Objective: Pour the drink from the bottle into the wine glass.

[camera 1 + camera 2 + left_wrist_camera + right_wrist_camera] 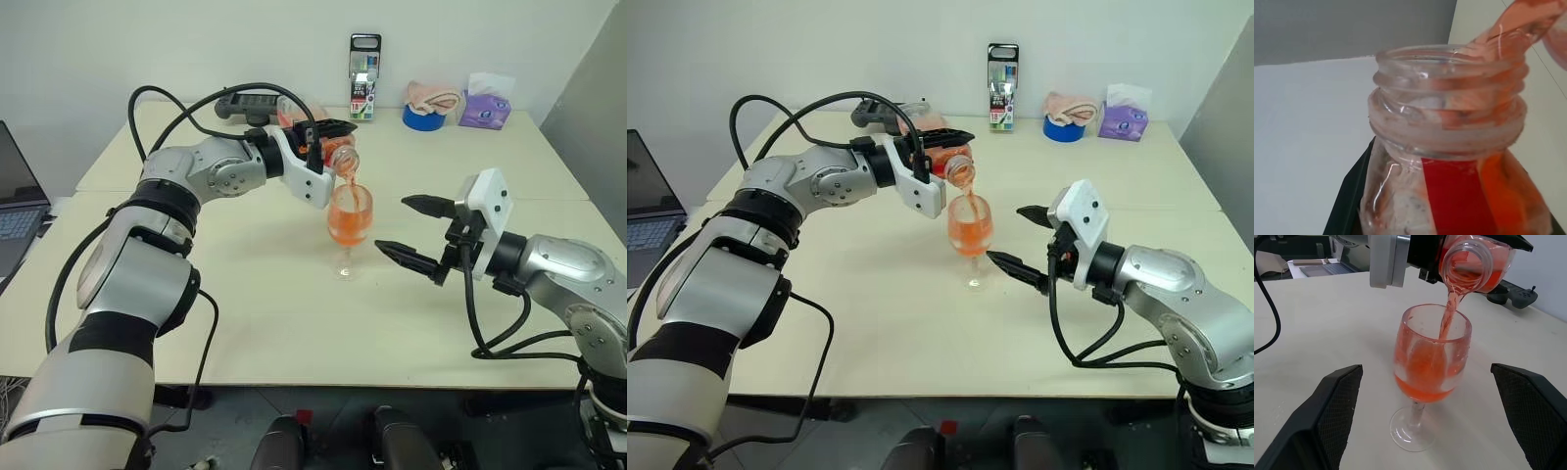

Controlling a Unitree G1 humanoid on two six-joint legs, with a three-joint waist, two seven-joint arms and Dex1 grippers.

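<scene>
Bottle [1476,264] — red label strip, no legible writing — pouring drink [1422,369].

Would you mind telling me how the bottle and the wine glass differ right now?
The bottle is tipped over and held in the air by the left gripper, while the wine glass stands upright on the table, untouched. The bottle carries a red label; the wine glass is plain. The bottle is emptying as the wine glass fills. Both are clear and hold the orange-red drink.
</scene>
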